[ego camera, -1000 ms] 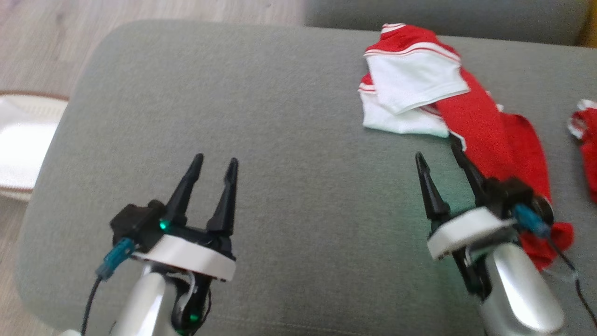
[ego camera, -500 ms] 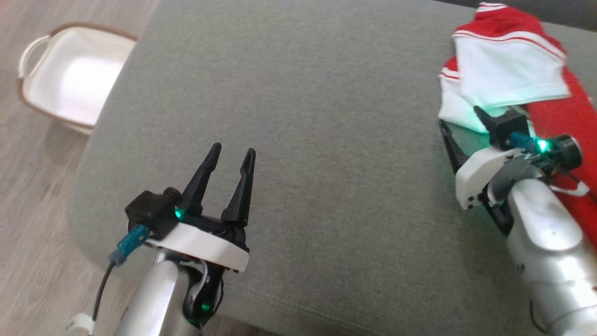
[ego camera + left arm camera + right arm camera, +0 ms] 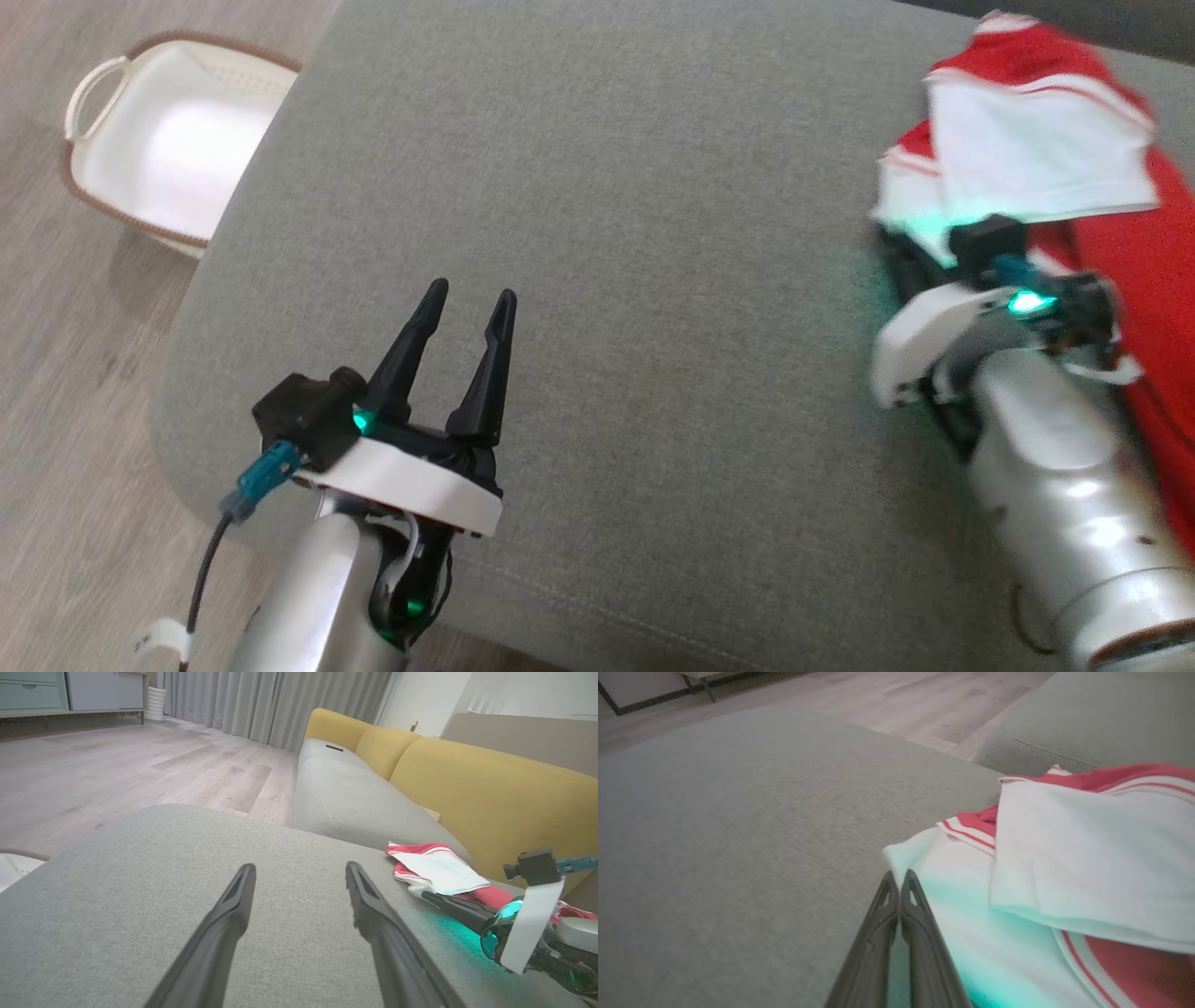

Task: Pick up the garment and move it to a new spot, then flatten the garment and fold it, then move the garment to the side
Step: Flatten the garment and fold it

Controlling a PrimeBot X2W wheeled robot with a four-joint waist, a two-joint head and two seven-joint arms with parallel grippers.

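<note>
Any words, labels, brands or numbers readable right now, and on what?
None can be read.
White tag on the left arm's cable: dark marks, too small to read.
Garment: red and white stripes, no print seen.
Basket: no label seen.

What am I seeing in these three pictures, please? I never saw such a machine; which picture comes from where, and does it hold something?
This is a robot with two arms. One picture looks down from its head; the other two come from cameras on its left and right wrists, looking along the two dark fingers. The left end effector hovers open over a grey sofa cushion, holding nothing. The right end effector is shut, its tips at the white edge of a red and white garment lying crumpled on the cushion; whether cloth is pinched I cannot tell. A white basket stands on the wooden floor beside the cushion.
</note>
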